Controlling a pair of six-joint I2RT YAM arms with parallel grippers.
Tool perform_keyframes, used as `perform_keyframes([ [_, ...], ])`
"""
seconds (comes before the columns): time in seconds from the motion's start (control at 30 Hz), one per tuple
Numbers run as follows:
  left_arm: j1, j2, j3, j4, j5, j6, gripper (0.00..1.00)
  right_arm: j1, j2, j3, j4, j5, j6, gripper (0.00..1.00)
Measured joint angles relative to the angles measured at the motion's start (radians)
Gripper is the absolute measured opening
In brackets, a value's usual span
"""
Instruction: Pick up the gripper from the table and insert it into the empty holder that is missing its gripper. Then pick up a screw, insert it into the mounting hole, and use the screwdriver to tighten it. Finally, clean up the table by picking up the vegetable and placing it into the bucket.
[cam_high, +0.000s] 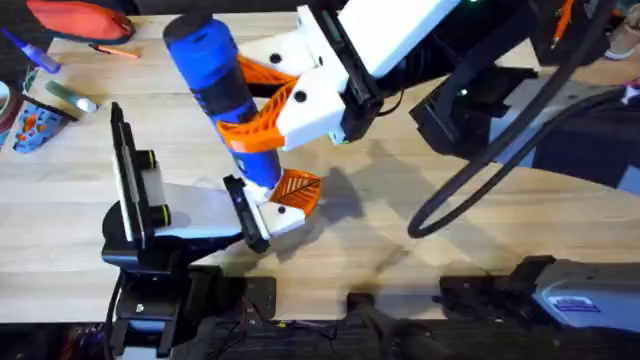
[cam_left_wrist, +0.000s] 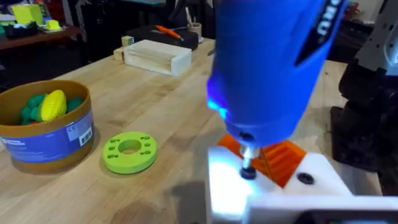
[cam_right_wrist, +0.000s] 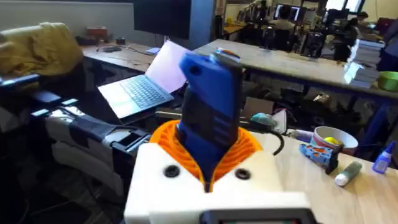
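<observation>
Upright, bit down into holder (cam_left_wrist: 273, 186): screwdriver (cam_high: 222, 85), clamped by right fingers (cam_high: 262, 100); left fingers indeterminate; bucket (cam_left_wrist: 46, 140), disc (cam_left_wrist: 129, 151) nearby.

No text can be read with confidence. The bucket (cam_left_wrist: 46, 127), at the left of the left wrist view, carries a blue label with small white print and a white square mark, both illegible. The screwdriver (cam_left_wrist: 273, 62) shows white lettering at the upper right of that frame, cut off and unreadable.
</observation>
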Motion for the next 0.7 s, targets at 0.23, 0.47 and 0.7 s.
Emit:
perform_keyframes([
  [0.23,0.000,0.000,0.000,0.000,0.000,0.000,0.009,0.000,0.000,0.000,-0.003,0.017,0.000,0.022],
  [0.47,0.000,0.000,0.000,0.000,0.000,0.000,0.008,0.000,0.000,0.000,-0.006,0.018,0.000,0.022],
  [0.7,0.000,0.000,0.000,0.000,0.000,0.000,0.009,0.000,0.000,0.000,-0.029,0.018,0.000,0.022],
])
